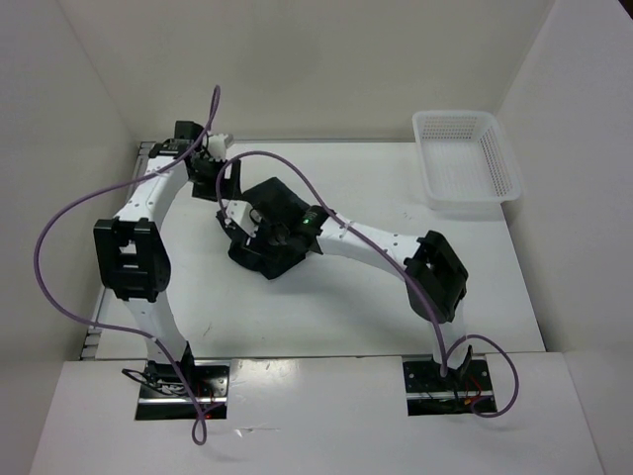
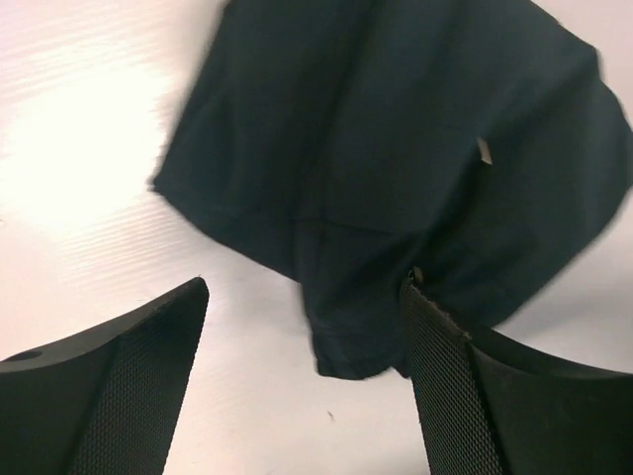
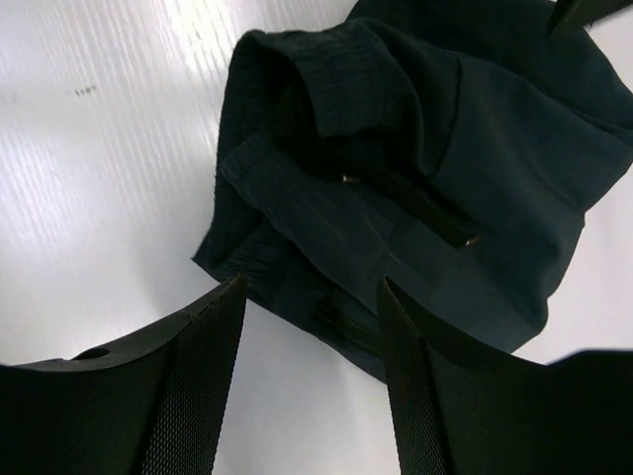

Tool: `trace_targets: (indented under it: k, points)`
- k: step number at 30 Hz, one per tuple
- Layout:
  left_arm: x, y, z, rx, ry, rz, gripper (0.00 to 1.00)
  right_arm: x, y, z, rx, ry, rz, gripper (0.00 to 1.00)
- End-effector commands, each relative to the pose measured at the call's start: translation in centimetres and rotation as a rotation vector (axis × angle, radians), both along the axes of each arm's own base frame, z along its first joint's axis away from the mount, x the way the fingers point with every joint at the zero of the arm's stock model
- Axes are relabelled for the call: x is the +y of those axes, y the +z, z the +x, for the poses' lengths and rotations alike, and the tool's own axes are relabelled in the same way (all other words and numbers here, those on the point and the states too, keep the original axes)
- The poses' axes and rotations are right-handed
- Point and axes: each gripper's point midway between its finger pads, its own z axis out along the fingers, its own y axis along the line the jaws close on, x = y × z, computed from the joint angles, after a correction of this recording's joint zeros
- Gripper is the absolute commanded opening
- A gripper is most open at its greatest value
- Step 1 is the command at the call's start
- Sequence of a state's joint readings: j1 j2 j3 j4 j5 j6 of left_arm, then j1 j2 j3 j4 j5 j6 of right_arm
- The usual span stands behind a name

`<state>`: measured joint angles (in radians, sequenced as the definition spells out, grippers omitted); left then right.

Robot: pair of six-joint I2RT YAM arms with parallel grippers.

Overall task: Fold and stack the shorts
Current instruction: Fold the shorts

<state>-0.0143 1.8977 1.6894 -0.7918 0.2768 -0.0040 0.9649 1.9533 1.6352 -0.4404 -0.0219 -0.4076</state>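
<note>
The dark shorts [image 1: 272,223] lie crumpled on the white table, left of centre. In the left wrist view the shorts [image 2: 396,148] fill the upper right and a tiny light tag [image 2: 484,150] shows. My left gripper [image 2: 307,327] is open, and a corner of the fabric lies on the table below its fingers. From above, the left gripper [image 1: 229,188] is at the shorts' far left edge. My right gripper [image 3: 312,297] is open over the near edge of the bunched shorts [image 3: 415,168], with the ribbed waistband just ahead. From above, the right gripper [image 1: 252,236] is over the shorts.
A white lattice basket [image 1: 465,158] stands at the back right of the table [image 1: 336,317]. White walls enclose the table on the left, back and right. Purple cables loop from both arms.
</note>
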Motion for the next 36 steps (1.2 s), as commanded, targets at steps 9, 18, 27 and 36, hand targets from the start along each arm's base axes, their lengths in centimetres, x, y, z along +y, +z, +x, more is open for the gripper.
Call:
trace_targets:
  k: [9, 18, 27, 36]
  points:
    - [-4.8, -5.0, -5.1, 0.280, -0.117, -0.154, 0.92, 2.0, -0.7, 0.5, -0.168, 0.241, -0.061, 0.61]
    - [-3.9, -8.7, -5.5, 0.354, -0.095, -0.079, 0.58, 2.1, -4.6, -0.5, -0.155, 0.298, -0.130, 0.62]
    - [-3.5, -10.5, -5.8, 0.383, -0.089, -0.034, 0.40, 3.2, -5.1, 1.9, -0.232, 0.241, -0.138, 0.60]
    - [-3.5, -10.6, -5.6, 0.374, -0.089, -0.034, 0.11, 3.9, -4.1, 3.0, -0.288, 0.180, -0.114, 0.26]
